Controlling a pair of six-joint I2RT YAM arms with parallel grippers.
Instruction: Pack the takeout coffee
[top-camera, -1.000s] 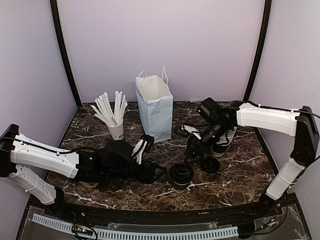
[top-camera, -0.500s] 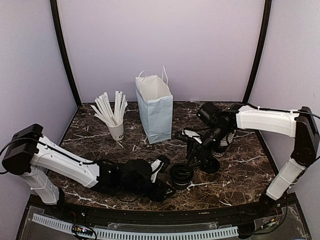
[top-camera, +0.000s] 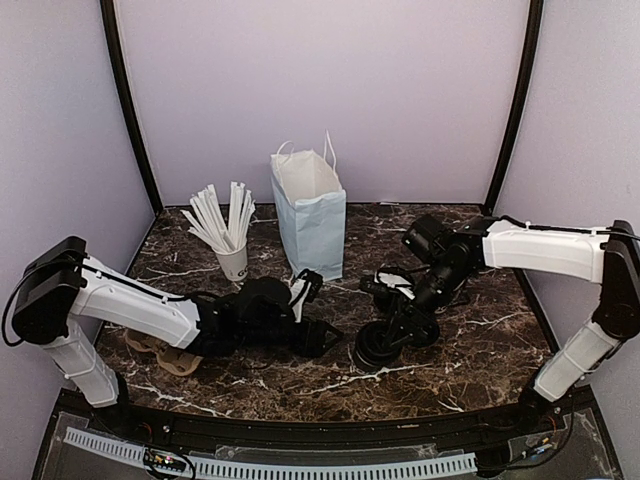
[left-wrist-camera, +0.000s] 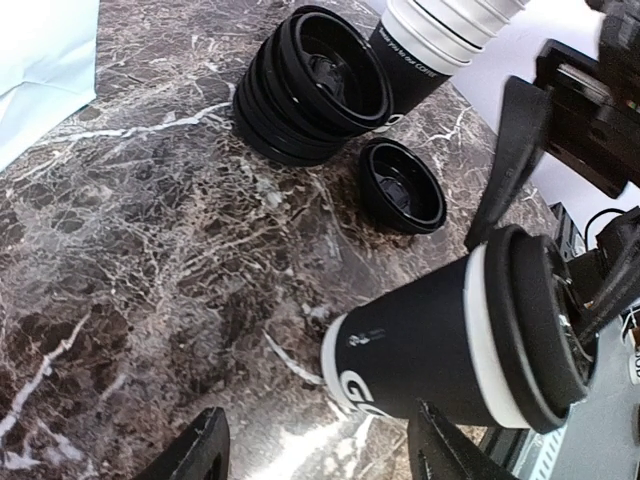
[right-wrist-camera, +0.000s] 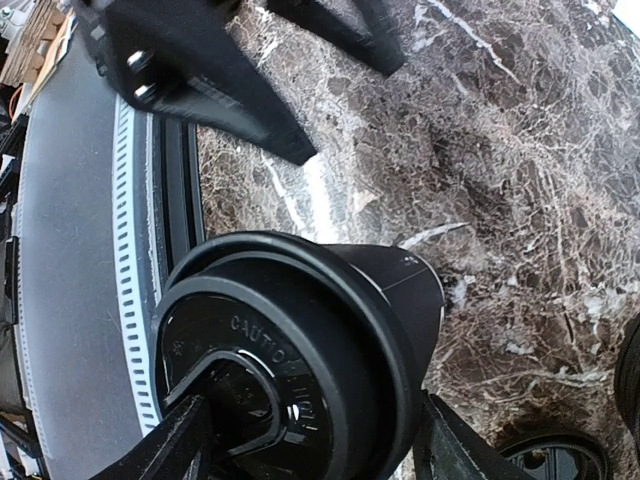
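R claw (right-wrist-camera: 310, 435) is gripping the takeout coffee (left-wrist-camera: 420, 360) at the top. Its jaws are standing fairly wide, one finger each side of the black lid, pressing on the rim as far as the wrist view shows. Cup is sitting near mid-table (top-camera: 470, 350), abt 5 o'clock from the paper bag (top-camera: 310, 215). It looks to be leaning w/ its base on the marble.

L claw (left-wrist-camera: 320, 418) is hanging low at the cup's 9 o'clock, jaws apart w/ nothing in them and the cup's base just ahead of its tips. Loose lids (left-wrist-camera: 310, 85) and the spare cup stack (left-wrist-camera: 440, 30) are lying just beyond, toward 2 o'clock.

Handling, as I'm judging it: the paper wall is light & thin and will likely be giving under a hard squeeze. The lid is smooth plastic, prob. only pressed on, so a lid-only grip is risking a slip or pop-off. Can't tell if it's filled. A safer hold is around the body just under the rolled rim, where it's stiffest, keeping it upright.
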